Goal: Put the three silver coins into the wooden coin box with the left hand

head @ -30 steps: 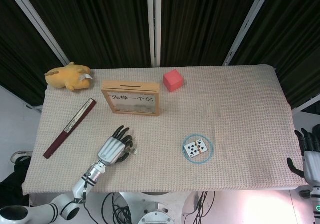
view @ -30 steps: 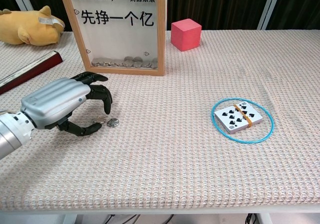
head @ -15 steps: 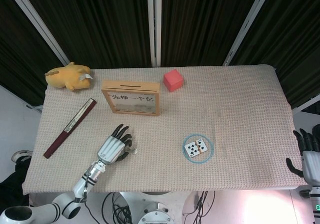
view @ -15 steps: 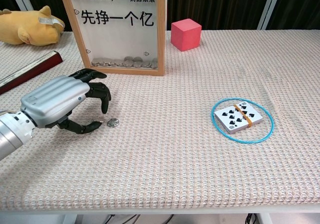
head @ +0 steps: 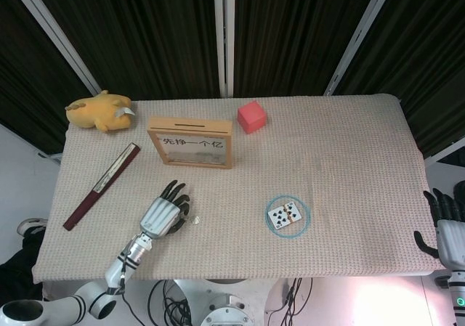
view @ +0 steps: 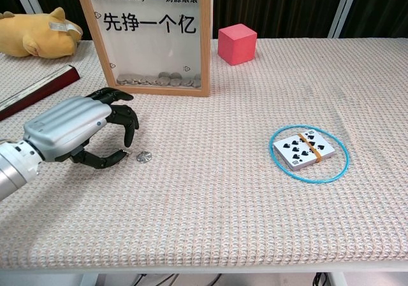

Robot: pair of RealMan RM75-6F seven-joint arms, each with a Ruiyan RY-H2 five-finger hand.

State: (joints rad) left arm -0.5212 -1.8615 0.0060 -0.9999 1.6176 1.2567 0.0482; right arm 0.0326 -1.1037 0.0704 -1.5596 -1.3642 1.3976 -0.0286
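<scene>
Chest view, coin: one silver coin [view: 145,155] flat on the woven table cloth [view: 242,209], in front of the wooden coin box [view: 150,37], toward the near edge.
Coin axis: round and face up, so no long axis and no pointing direction to speak of.
Other coins: a second loose one at the left thumb tip; a heap of silver pieces behind the box's clear front.
Box: upright, printed face toward the chest camera; from the head view, slot [head: 190,125] along the top edge, long axis running left to right.
Left hand: left hand [view: 76,130] just left of the coin, palm down, fingers curled, thumb and fingertips [view: 125,153] apart, nothing held, tips close to the coin but seemingly not touching.
Step in hand: judged as the reach for a pinch on this coin.
Next move: likely closing thumb and finger on the rim, lifting, carrying back to the box, turning the coin edge-on along the slot.
Right hand: right hand [head: 447,228] far right of the box, off the table edge; fingers apart, holding nothing.
Around the box: red cube [view: 237,43] to its right, yellow plush toy [view: 35,33] to its left.
</scene>
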